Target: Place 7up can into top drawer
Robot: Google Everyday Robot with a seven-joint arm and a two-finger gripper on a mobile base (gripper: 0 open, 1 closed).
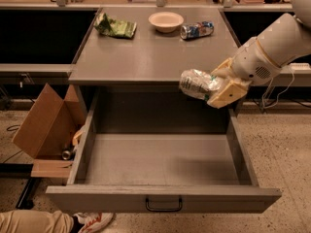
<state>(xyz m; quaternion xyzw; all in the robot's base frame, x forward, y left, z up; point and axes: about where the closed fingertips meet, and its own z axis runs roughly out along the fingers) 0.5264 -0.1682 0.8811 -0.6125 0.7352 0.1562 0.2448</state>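
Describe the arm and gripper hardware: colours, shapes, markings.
The arm is glossy white, in rounded segments with thin pale seam rings and a small perforated grille near the wrist. The gripper, at right above the top drawer, has blocky cream-tan fingers. No cables or markings visible.

Warm light on gripper (pixel 212 89) above drawer (pixel 160 197)

top drawer (pixel 85 144) open, free from above, gripper (pixel 216 87) clamping 7up can (pixel 196 83) over its 1 o'clock corner, countertop (pixel 146 55) edge at 12, cardboard box (pixel 43 123) at 9
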